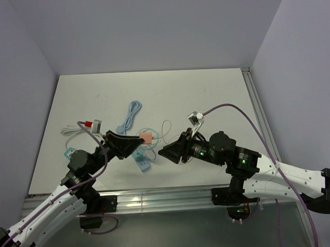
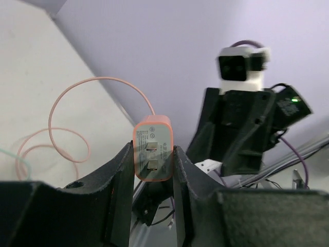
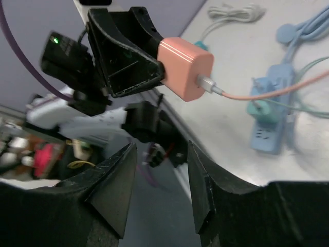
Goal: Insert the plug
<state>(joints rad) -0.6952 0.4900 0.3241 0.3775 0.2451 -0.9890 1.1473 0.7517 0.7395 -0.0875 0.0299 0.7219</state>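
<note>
Black right claw (image 3: 159,154) is hanging by the near edge of the table (image 1: 207,89), its jaws standing spread with nothing between them. It is facing the left claw, seemingly waiting to assist.

On the table between the two claws, a blue power strip (image 3: 270,116) is lying flat, with a teal plug (image 3: 256,107) occupying one outlet.

Left claw (image 1: 138,139) is pinching a salmon-pink charger (image 2: 153,147) by its two flat sides and holding it lifted above the strip. A pink cord (image 3: 247,96) is sitting in the charger's outward end and trailing off in loops over the table.

The left wrist view is showing two small metal rectangles on the end facing that camera. These are possibly prongs seen end-on, though this cannot be confirmed.

Judgement: if so, the prongs are pointing back into the left claw, so the charger is needing a re-grip or a turn before it can meet the strip. Insertion is not yet done.

Farther back, a light-blue cord (image 1: 131,116) and a white cord (image 1: 73,129) are lying loose, apart from the work.
</note>
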